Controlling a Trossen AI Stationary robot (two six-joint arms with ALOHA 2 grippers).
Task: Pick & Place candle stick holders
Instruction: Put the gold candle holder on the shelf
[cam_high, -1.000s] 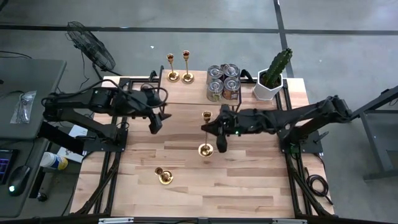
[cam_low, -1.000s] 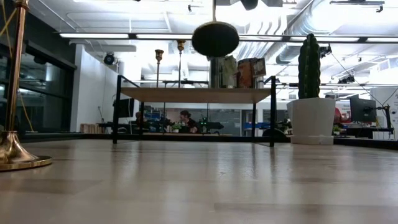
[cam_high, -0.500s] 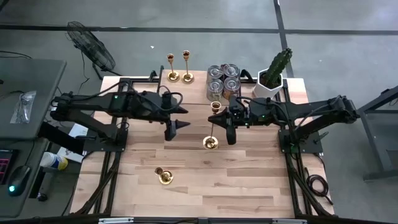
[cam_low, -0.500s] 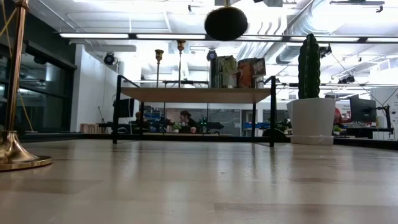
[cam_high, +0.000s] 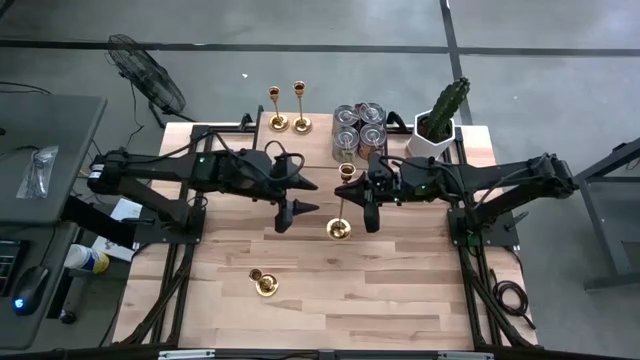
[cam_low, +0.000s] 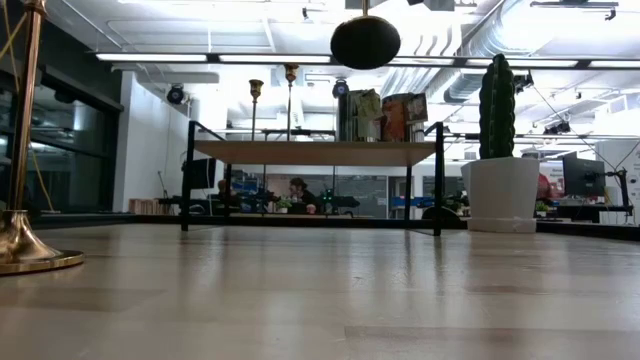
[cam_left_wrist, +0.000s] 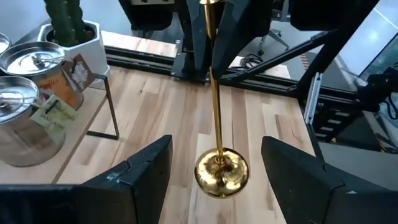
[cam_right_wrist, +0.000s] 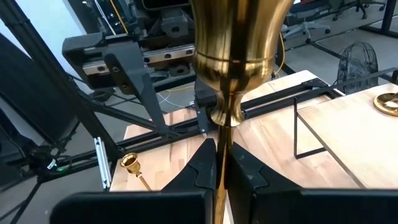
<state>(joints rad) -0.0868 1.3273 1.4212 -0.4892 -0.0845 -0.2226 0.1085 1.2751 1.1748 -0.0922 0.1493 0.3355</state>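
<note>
From tabletop (cam_low: 320, 300) level, a brass candle stick holder (cam_low: 22, 150) stood at nine o'clock, its flared base on the wood. At twelve o'clock the dark round underside of a lifted holder (cam_low: 366, 42) hung in the air. Behind, a raised shelf (cam_low: 315, 152) carried two more holders (cam_low: 257, 88) and tin cans (cam_low: 385, 115). A potted cactus (cam_low: 498, 140) stood at two o'clock.

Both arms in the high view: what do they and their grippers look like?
Both are black jointed arms with loose black cables looped along them and a small green light on each. The left gripper and right gripper each end in two broad, flat, tapering matte-black fingers. No markings are readable.
</note>
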